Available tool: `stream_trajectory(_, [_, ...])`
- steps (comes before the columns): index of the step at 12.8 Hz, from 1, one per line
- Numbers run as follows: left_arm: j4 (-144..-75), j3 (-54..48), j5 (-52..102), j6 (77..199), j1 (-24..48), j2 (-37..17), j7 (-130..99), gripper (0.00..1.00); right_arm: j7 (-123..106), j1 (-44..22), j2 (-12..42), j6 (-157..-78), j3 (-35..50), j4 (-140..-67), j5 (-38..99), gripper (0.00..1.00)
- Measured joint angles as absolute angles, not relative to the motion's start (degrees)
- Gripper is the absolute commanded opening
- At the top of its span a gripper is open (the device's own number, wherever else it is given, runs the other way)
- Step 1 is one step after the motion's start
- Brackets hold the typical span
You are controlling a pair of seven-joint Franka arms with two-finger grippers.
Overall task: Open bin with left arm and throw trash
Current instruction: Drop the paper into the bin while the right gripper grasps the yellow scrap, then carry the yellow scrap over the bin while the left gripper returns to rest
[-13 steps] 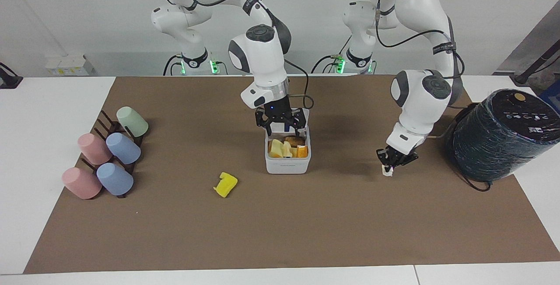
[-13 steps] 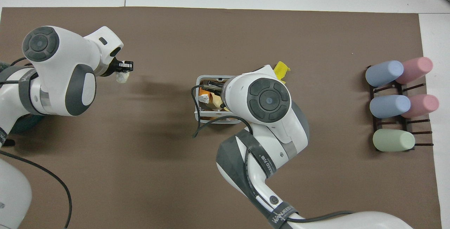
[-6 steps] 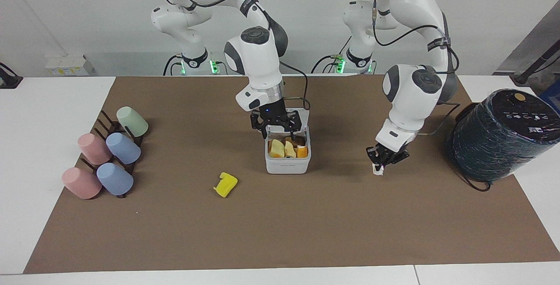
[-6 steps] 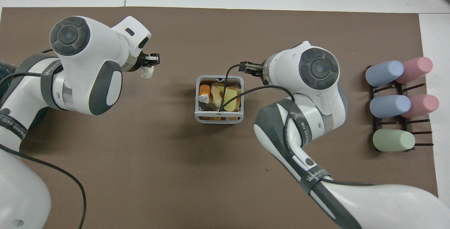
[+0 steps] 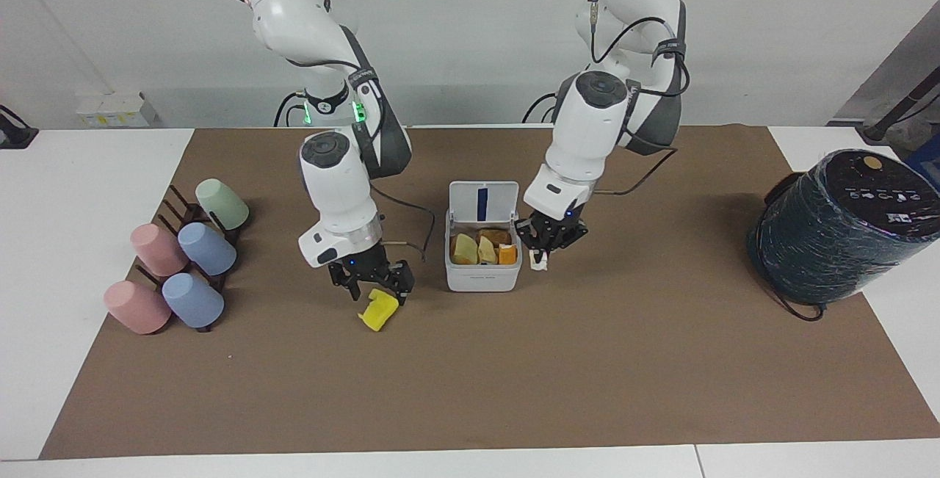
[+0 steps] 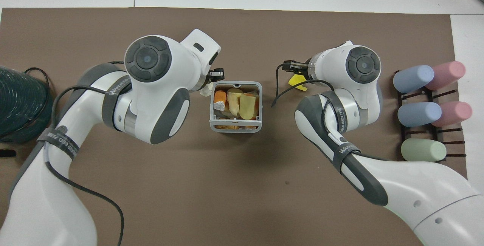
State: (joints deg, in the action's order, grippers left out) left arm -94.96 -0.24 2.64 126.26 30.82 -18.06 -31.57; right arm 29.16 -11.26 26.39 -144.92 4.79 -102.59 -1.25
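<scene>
In the facing view the left jaws, pinched shut on the paper wad (image 5: 540, 265), hang just beside the open bin (image 5: 483, 280) and should clear its rim before releasing. From overhead, the right jaws, wide and empty, sit over the yellow piece (image 6: 296, 82); centre them before closing

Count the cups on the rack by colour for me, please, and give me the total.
Pink cups: 2
Blue cups: 2
Green cup: 1
Total: 5 cups
</scene>
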Motion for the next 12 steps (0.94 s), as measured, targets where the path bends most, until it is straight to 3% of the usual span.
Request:
stream_trajectory(1, [-94.93, -0.27, 2.64, 126.24, 32.09, -18.08, -32.60, 0.00, 28.61, -10.94, 27.06, -146.00, 4.79, -103.43, -1.25, 1.00])
stream_trajectory(2, [-94.93, -0.29, 2.64, 126.21, 33.19, -18.11, -33.34, 0.11, 28.45, -10.85, 27.36, -146.58, 4.79, -104.20, -1.26, 0.78])
stream_trajectory(3, [-94.93, -0.27, 2.66, 126.19, 34.12, -18.14, -34.04, 0.48, 28.39, -10.88, 27.40, -146.82, 4.81, -104.65, -1.41, 0.48])
stream_trajectory(5, [-94.92, -0.28, 2.67, 126.19, 35.09, -18.16, -35.03, 0.69, 28.34, -10.88, 27.39, -147.05, 4.85, -104.91, -1.62, 0.04])
stream_trajectory(8, [-94.65, 0.06, 2.67, 125.84, 35.05, -18.16, -35.11, 0.89, 28.32, -10.89, 27.39, -147.09, 4.87, -105.28, -1.69, 0.00])
stream_trajectory(12, [-90.60, 1.17, 2.67, 120.17, 34.60, -18.10, -35.11, 0.87, 28.31, -10.88, 27.38, -147.12, 4.87, -105.34, -1.71, 0.00])
